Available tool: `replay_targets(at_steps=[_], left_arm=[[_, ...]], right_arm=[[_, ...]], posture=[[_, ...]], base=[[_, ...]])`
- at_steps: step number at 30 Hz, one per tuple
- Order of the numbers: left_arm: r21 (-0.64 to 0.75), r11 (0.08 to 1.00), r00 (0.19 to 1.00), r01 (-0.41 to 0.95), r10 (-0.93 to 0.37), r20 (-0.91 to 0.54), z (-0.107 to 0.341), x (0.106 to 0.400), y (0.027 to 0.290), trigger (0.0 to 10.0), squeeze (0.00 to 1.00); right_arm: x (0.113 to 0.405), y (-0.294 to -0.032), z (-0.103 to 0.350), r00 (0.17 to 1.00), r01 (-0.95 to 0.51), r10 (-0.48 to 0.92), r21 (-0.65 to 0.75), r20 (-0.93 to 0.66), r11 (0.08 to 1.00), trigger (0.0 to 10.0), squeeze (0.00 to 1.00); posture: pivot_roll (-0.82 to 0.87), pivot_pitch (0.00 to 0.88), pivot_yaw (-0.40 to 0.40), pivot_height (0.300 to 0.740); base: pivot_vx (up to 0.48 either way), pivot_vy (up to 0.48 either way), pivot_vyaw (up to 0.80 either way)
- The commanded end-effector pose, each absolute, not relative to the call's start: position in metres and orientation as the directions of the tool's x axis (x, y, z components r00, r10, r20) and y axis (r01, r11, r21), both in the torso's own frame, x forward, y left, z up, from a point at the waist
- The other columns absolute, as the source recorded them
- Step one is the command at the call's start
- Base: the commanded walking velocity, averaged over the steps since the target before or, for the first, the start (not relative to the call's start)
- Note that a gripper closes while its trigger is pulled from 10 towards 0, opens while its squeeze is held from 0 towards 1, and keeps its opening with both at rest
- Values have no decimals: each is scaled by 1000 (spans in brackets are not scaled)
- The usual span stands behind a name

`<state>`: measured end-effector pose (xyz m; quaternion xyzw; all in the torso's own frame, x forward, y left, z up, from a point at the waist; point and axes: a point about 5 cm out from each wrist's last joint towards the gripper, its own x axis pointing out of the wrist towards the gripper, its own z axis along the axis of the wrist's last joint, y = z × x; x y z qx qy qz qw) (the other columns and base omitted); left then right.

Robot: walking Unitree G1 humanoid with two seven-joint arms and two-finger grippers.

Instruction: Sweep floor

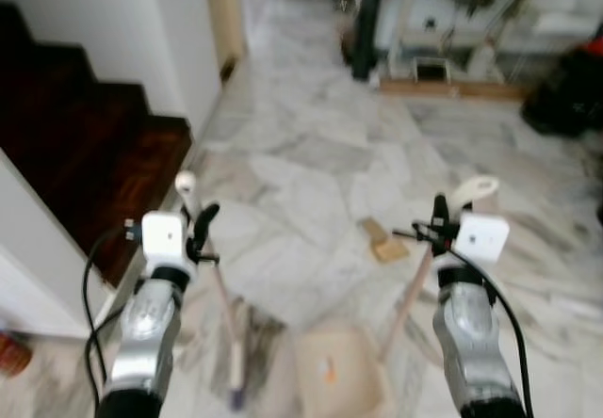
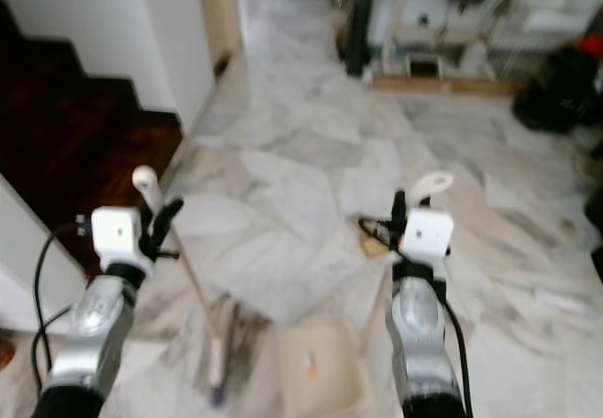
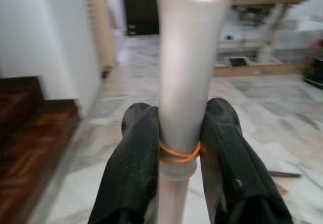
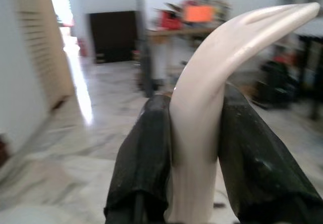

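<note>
A long pale-handled broom [image 1: 224, 305] is held at the left, a cream plastic dustpan [image 1: 341, 373] at the right; a small brown cardboard scrap [image 1: 383, 241] lies beyond.

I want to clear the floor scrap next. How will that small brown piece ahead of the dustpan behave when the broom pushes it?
The brown scrap looks flat and thin like cardboard, so probably light. On the polished marble floor it should slide rather than roll. Being so flat, it may slip under the broom held by the left tool.

One broom [image 1: 229, 329], one dustpan [image 1: 337, 373]
</note>
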<state>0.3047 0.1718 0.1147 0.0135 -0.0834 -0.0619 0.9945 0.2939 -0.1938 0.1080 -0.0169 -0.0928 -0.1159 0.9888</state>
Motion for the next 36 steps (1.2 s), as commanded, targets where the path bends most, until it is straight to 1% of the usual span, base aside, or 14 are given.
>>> replay_targets(at_steps=[1, 8, 20, 36], left_arm=[[48, 988, 967, 148, -155, 203, 125, 307, 167, 10000, 0], [42, 988, 967, 146, -152, 203, 124, 305, 164, 10000, 0], [44, 986, 967, 161, -167, 192, 123, 307, 160, 10000, 0], [45, 984, 966, 171, -176, 191, 125, 310, 158, 10000, 0]], right_arm=[[297, -195, 122, 944, 235, -221, -29, 247, 972, 10000, 0], [297, -189, 121, 952, 210, -197, -32, 234, 977, 10000, 0], [298, -191, 123, 948, 225, -212, -28, 238, 974, 10000, 0], [299, -181, 124, 959, 168, -151, -53, 239, 984, 10000, 0]], posture=[[-17, 0, 9, 740], [-14, 0, -2, 740], [-26, 4, 12, 740], [-23, 7, 13, 740]], base=[[330, 0, 0], [327, 0, 0], [328, 0, 0], [328, 0, 0]])
